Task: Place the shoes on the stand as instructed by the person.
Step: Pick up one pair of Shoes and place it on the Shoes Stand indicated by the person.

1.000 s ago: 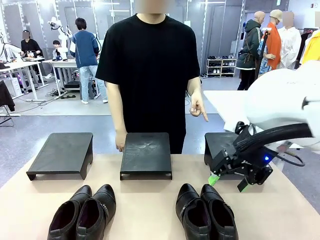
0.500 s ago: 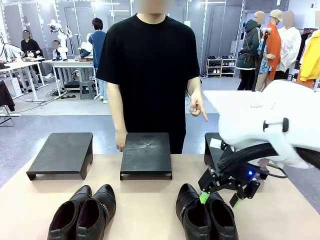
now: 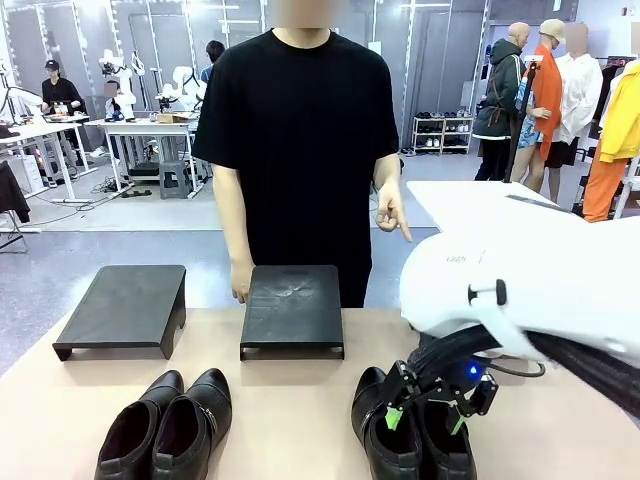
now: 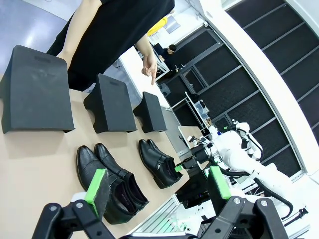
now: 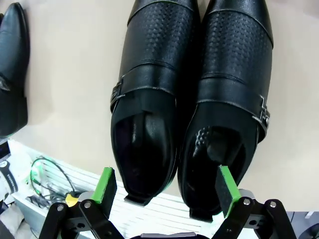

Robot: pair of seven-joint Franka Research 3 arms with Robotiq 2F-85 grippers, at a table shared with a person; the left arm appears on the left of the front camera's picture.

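Front view faces across the table [image 3: 290, 400] toward the person [image 3: 300, 130]. Left wrist view looks down obliquely from afar; right wrist view, close, straight down; all share the right-hand shoes [image 5: 159, 59].

The right arm [image 3: 520, 290]: white shell, black hardware.
At four o'clock in the front view its rounded shell bears faint grey print, black cables [image 3: 455, 345] and a blue light [image 3: 472, 372]; the right gripper [image 3: 425, 420] is black, with green pads [image 5: 105, 184] and silver joint screws [image 5: 87, 204].

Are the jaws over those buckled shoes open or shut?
Open: the right gripper has its green pads spread wide apart above the buckled shoes, gripping nothing.
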